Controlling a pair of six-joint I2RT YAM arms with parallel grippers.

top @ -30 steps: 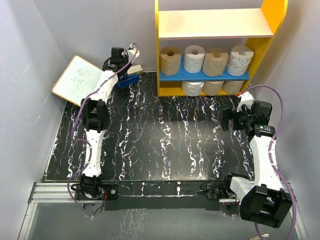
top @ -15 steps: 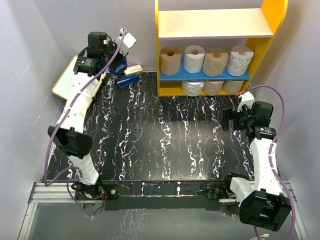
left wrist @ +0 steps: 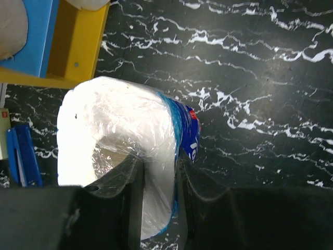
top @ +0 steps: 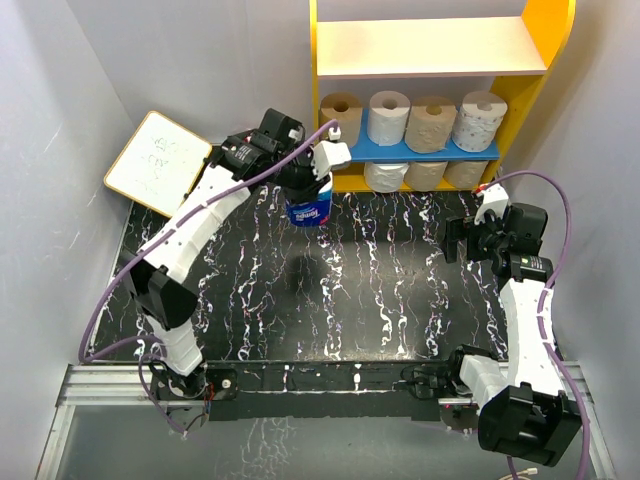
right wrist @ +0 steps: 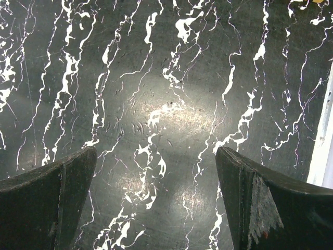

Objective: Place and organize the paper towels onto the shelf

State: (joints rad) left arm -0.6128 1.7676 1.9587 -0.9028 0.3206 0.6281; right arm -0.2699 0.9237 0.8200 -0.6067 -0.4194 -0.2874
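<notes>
From above: the left gripper (top: 305, 196) clamps the blue-wrapped paper towel roll (top: 309, 212), lifted just in front of the shelf (top: 314, 100). Left wrist: both fingers squeeze that roll. Right wrist: the right gripper (right wrist: 156, 172) is spread wide over the black marbled table (right wrist: 166, 78).

The left arm has swung away from the far corner left of the shelf (top: 318, 100), where it was raised over the board (top: 157, 162), and now reaches across to the shelf's left post. Its claw (top: 305, 192) hangs just in front of that post, level with the bottom tier, clamped on a blue-wrapped roll (top: 309, 211) held above the tabletop (top: 380, 290). The board, partly covered half a second ago, now shows whole.
</notes>
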